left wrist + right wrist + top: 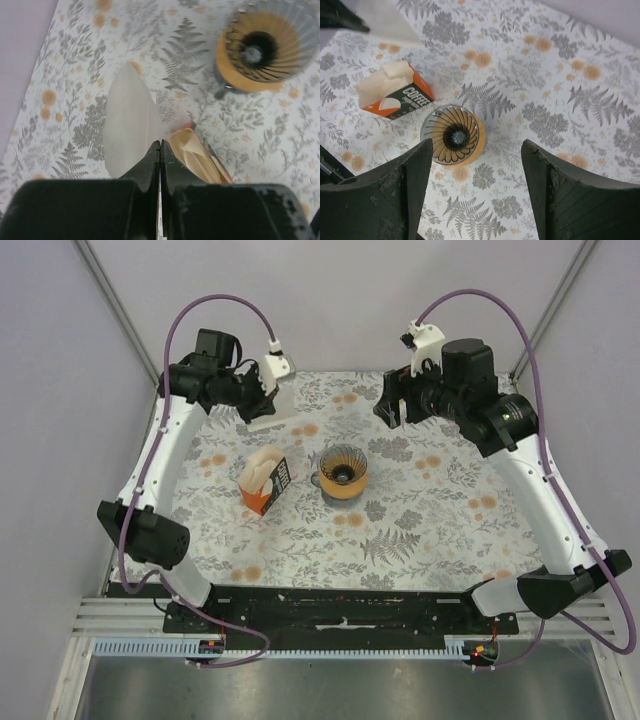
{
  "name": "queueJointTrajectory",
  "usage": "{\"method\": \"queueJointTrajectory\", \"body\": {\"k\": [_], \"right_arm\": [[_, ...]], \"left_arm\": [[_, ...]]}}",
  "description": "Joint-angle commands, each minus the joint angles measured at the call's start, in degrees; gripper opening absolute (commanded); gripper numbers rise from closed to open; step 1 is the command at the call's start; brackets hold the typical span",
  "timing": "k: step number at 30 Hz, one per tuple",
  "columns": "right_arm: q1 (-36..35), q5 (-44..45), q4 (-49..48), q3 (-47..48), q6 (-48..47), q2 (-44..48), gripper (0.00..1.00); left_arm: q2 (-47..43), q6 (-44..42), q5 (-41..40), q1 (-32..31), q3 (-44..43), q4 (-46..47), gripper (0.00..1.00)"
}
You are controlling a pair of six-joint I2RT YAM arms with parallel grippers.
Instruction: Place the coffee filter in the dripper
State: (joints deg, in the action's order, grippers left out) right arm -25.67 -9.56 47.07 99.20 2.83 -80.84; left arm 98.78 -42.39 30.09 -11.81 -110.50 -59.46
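The left gripper (pixel 160 146) pinches the coffee filter (pixel 127 125) tight by its edge, aloft (ready for the dripper (pixel 265 47)), while the right gripper (pixel 477 150) gapes empty.

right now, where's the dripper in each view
top external: dripper near mid-table, just right of the orange filter box.
left wrist: dripper in the upper right corner.
right wrist: dripper low and left of centre.
shared landmark: the orange filter box shows in all three views, close to the dripper.
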Motion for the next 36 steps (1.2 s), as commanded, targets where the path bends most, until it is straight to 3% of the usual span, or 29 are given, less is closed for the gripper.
{"method": "queueJointTrajectory", "body": {"k": [1, 5, 12, 20, 25, 30, 36], "right_arm": [[-0.2, -3.3, -0.6, 6.7, -4.4, 1.1, 0.79], [-0.2, -8.1, -0.5, 7.9, -5.7, 0.6, 0.82], [-0.2, -14.8, 2.6, 7.6, -7.7, 0.0, 0.85], [-0.3, -30.8, 2.8, 5.3, -4.8, -3.1, 0.88], [-0.4, -38.1, -2.1, -3.0, -2.9, -0.1, 0.81], [-1.2, -41.4, -8.1, -12.0, 0.9, 4.1, 0.79], [-2.4, -41.2, -10.5, -17.4, 2.0, 4.3, 0.73]], "left_arm": [[-6.6, -18.7, 4.1, -6.6, 0.6, -14.1, 0.02], [-7.4, -22.6, 5.4, -12.5, -0.7, -21.9, 0.02], [-6.6, -20.9, -6.0, -26.4, -4.3, -25.9, 0.02], [-5.8, -20.0, -19.0, -38.4, -5.3, -26.1, 0.02], [-7.0, -22.8, -25.8, -47.5, -2.6, -23.8, 0.02], [-7.6, -27.3, -31.3, -50.8, -1.2, -20.2, 0.02], [-6.1, -28.0, -32.0, -51.9, -1.8, -20.4, 0.02]]}}
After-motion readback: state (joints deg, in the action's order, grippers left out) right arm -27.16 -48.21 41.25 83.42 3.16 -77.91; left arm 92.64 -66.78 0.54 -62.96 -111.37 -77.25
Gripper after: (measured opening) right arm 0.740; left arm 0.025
